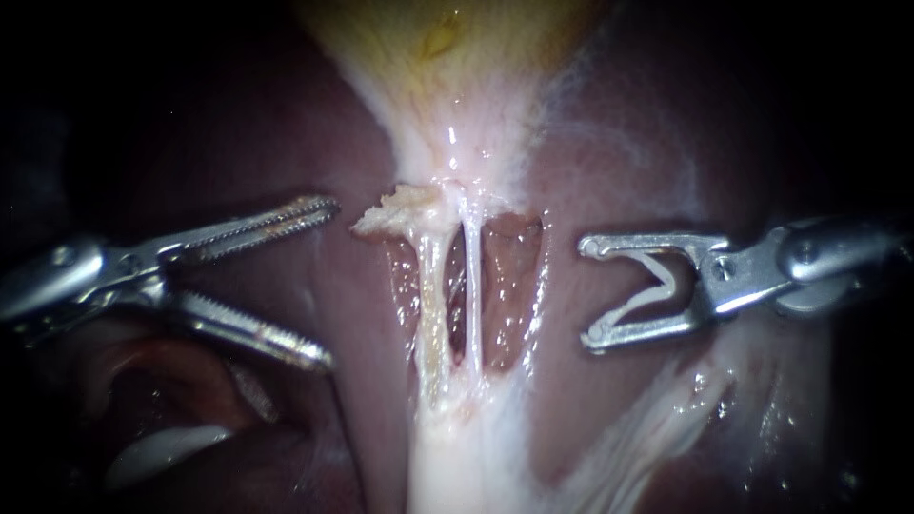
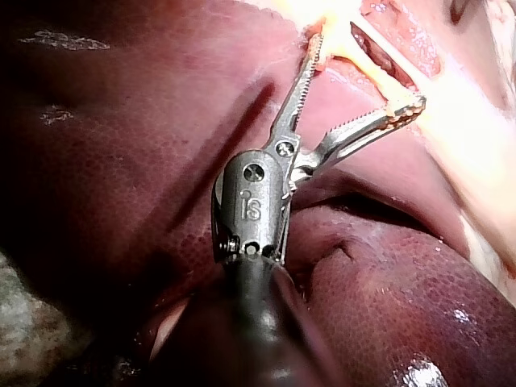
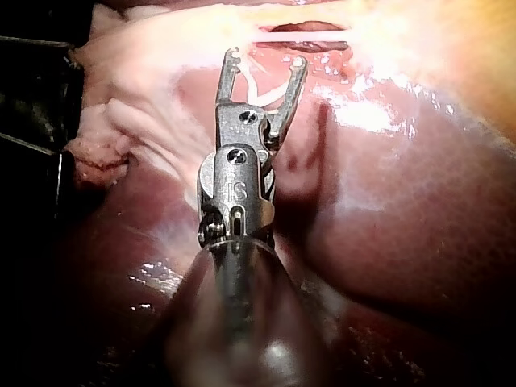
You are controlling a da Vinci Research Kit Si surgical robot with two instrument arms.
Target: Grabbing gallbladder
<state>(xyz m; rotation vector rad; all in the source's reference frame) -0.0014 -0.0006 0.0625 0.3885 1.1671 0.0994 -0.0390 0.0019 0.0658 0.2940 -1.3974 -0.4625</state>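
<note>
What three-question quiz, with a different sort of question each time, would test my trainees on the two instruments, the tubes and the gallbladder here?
1. True or false: the left instrument has its jaws shut on the gallbladder.
2. Multiple choice: how many tubes run side by side between the two instruments? A one; B two; C three.
3. Fill in: the right instrument carries a ____ between its jaws.

Key
1. False: its toothed jaws stand open and grip nothing.
2. B.
3. clip, held open and not yet on either tube.
</note>
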